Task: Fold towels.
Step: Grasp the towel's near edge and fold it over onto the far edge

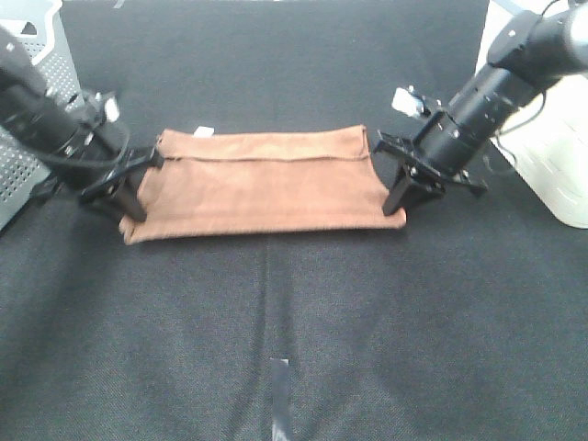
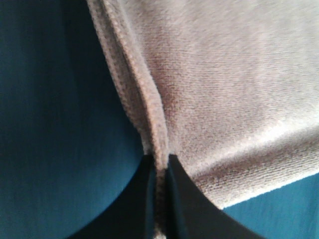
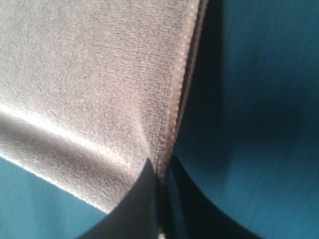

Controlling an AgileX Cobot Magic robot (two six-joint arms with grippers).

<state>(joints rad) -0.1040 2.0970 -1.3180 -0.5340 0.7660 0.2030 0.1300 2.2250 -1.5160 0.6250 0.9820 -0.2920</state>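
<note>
The rust-brown towel [image 1: 262, 188] lies flat as a long rectangle on the far half of the black desk [image 1: 294, 312], its long edges running side to side. A small white tag [image 1: 203, 131] pokes out at the far edge and a stitched hem line runs just inside it. It seems to be doubled over lengthwise, though the high view is too soft to be sure. The left gripper [image 1: 131, 196] is at the towel's left short end and the right gripper [image 1: 397, 196] at its right short end. From above, both sets of jaws are dark shapes whose grip cannot be read. The wrist views settle it: in each, two black fingers [image 2: 144, 199] [image 3: 137, 199] are pressed together with the towel's hemmed edge pinched between them, and the cloth's nap fills only part of the frame. Those close views also show the desk around the towel. A perforated grey bin [image 1: 37, 110] sits at the left edge and a white object [image 1: 551, 156] at the right, both partly out of frame.
</note>
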